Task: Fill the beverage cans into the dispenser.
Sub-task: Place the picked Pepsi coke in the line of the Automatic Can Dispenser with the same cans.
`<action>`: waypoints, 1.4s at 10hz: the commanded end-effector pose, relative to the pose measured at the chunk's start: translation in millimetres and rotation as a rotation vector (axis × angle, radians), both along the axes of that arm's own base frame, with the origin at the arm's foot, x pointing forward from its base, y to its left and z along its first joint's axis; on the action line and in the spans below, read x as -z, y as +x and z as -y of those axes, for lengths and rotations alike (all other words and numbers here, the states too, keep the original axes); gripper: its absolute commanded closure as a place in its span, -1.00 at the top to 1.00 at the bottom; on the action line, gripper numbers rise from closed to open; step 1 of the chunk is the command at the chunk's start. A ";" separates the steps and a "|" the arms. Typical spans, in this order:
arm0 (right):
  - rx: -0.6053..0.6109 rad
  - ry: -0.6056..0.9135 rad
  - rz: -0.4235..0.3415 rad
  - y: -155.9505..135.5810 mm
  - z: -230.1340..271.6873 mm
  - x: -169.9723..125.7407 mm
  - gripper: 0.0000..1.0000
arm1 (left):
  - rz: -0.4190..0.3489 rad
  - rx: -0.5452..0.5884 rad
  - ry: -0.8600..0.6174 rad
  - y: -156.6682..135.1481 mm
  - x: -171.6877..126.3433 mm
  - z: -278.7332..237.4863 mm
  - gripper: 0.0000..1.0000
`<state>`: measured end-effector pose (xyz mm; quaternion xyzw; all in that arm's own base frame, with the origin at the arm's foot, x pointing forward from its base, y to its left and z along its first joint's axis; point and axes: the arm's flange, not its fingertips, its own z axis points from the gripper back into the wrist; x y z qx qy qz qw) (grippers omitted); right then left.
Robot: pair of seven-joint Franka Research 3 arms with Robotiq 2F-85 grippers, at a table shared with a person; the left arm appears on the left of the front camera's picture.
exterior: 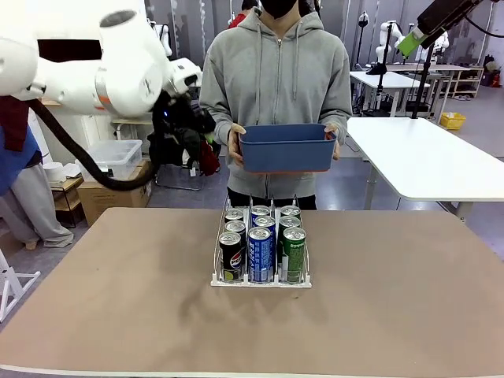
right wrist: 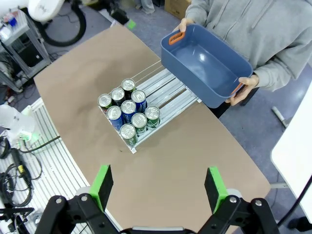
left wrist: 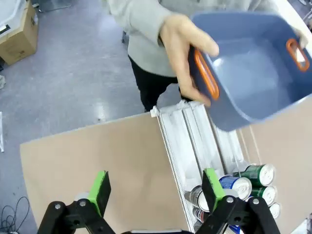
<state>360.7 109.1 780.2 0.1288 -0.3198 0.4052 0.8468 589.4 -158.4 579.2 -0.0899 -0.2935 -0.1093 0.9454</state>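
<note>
Nine slim aluminium beverage cans [exterior: 261, 240] stand three to a lane at the near end of the clear wire-divided dispenser with white base [right wrist: 168, 95], which sits mid-table on the brown tabletop [exterior: 118, 291]. The far lane ends lie bare. Beyond the far edge a person in a grey hooded top [exterior: 276, 71] holds an empty blue plastic bin with orange handles [right wrist: 204, 66] in both hands [left wrist: 183, 53], above the rack's far end. The front black can reads Pepsi; other lettering is illegible. The left gripper [left wrist: 155, 187] and right gripper [right wrist: 158, 184] hang above the table, jaws spread wide, holding and touching nothing.
</note>
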 end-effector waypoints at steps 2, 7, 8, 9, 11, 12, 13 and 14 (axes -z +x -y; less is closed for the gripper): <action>-0.001 0.002 -0.001 -0.6 0.6 1.0 1.00 | -0.137 0.082 -0.026 47.0 -52.3 -34.9 1.00; -0.001 0.002 -0.001 -0.6 0.6 1.0 1.00 | -0.186 0.295 0.005 30.5 -118.6 -64.4 1.00; -0.001 0.002 -0.001 -0.6 0.6 1.0 1.00 | -0.151 0.338 -0.032 14.5 -129.9 -69.5 1.00; -0.001 0.002 -0.001 -0.6 0.6 1.0 1.00 | -0.121 0.347 -0.071 -2.4 -140.5 -73.8 1.00; -0.001 0.002 -0.001 -0.6 0.6 1.0 1.00 | -0.097 0.363 -0.100 -24.2 -145.0 -82.8 1.00; -0.001 0.002 -0.001 -0.6 0.6 1.0 1.00 | -0.111 0.323 -0.050 1.9 -152.7 -67.7 1.00; -0.001 0.002 -0.001 -0.6 0.6 1.0 1.00 | -0.111 0.323 -0.050 1.9 -152.7 -67.7 1.00; -0.001 0.002 -0.001 -0.6 0.6 1.0 1.00 | -0.111 0.323 -0.050 1.9 -152.7 -67.7 1.00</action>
